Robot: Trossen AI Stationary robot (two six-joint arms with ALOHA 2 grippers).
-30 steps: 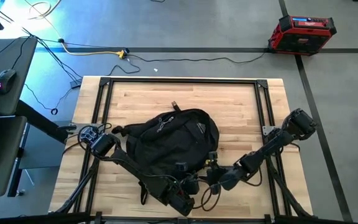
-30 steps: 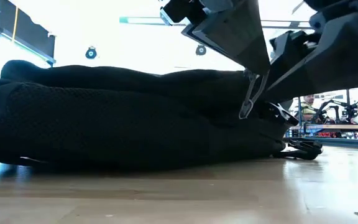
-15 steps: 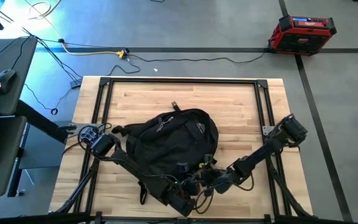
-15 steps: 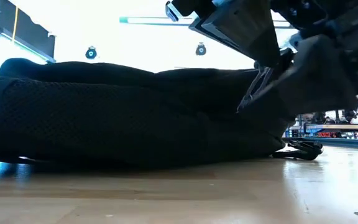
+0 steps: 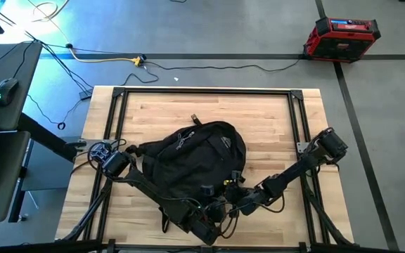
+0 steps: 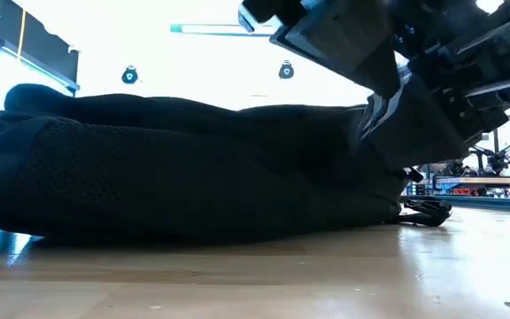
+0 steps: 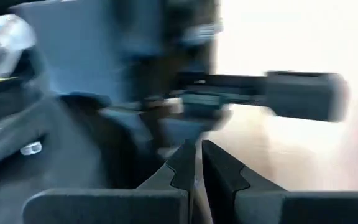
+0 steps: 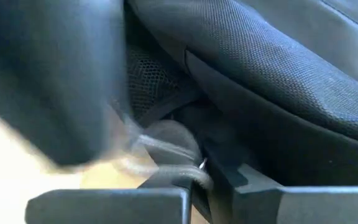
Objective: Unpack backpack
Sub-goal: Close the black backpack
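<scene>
Since the frame a second back, right arm has reached further in toward the pack's near edge and its jaws have gone from part-open to closed.

Backpack (image 5: 197, 163) lies flat on the worktop (image 5: 259, 116), centre and slightly toward the near edge. Long axis runs diagonally: one rounded end toward the far right, the strap end toward the near left. Straps trail off the near side. Small white logo on the top panel, too small to read.

Right gripper (image 5: 235, 199) sits at the pack's near right corner, closed; right wrist view shows a grey metal loop (image 8: 182, 171) pinched at its fingertips against the black fabric, though whether it is a zipper pull cannot be told. Left gripper (image 5: 213, 223) is at the near edge beside the straps, fingers (image 7: 182, 169) nearly together with a thin gap, nothing seen between them.

Worktop is pale wood planks with a black frame. Grey floor around it; red and black case (image 5: 342, 31) on the floor at far right, yellow cable (image 5: 104, 59) at far left. Desk with mouse (image 5: 4, 88) to the left.
</scene>
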